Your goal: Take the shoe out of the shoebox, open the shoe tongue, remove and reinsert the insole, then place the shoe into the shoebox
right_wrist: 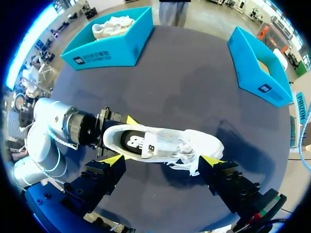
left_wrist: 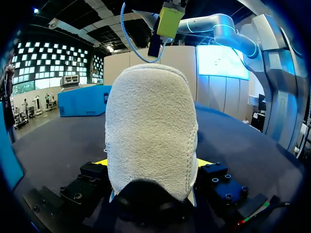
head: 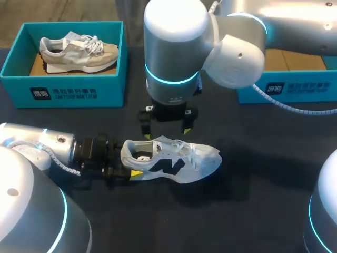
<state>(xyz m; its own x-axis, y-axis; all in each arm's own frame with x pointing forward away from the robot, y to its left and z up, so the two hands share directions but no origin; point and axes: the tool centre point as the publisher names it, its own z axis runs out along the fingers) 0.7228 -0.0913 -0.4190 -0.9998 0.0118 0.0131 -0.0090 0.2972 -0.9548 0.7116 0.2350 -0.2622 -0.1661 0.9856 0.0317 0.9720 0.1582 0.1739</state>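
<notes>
Light, soft-sided shoe (head: pixel 174 161), its stiffer heel clamped in the left gripper (left_wrist: pixel 151 162); right gripper (right_wrist: pixel 162 159) hangs spread wide above it; the floppy tongue probably wants a gentle pinch

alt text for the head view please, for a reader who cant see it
A white sneaker lies on a dark table, its heel gripped by the left gripper, with the right gripper open above it. Behind, a teal shoebox holds a beige sneaker; a second teal box sits at the right.
</notes>
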